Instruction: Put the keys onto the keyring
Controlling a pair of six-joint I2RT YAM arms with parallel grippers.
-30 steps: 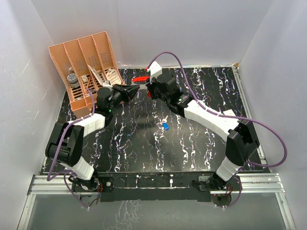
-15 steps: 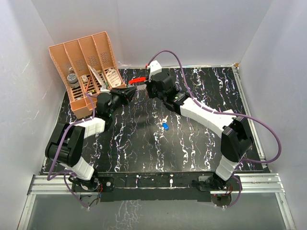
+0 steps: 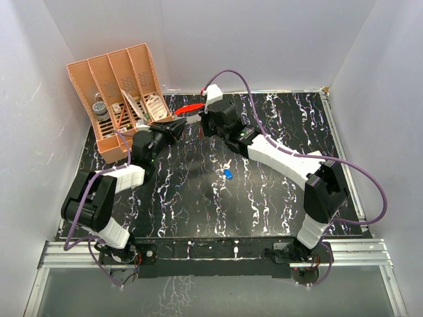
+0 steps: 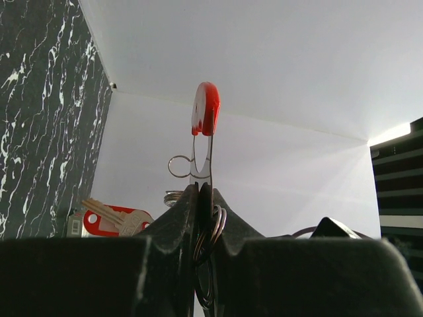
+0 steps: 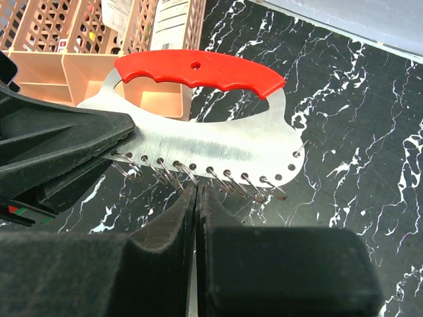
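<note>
The left claw is squeezing the keyring tight, holding it up near the far edge of the counter, toward the far left corner. The right claw is pressing shut by its little rings; I cannot tell if it is pinching one. The blue key is lying mid-counter.

The keyring is red-gripped, silvery-plated; the table black marble with white veins; the desk organiser peach; one key blue-headed.
</note>
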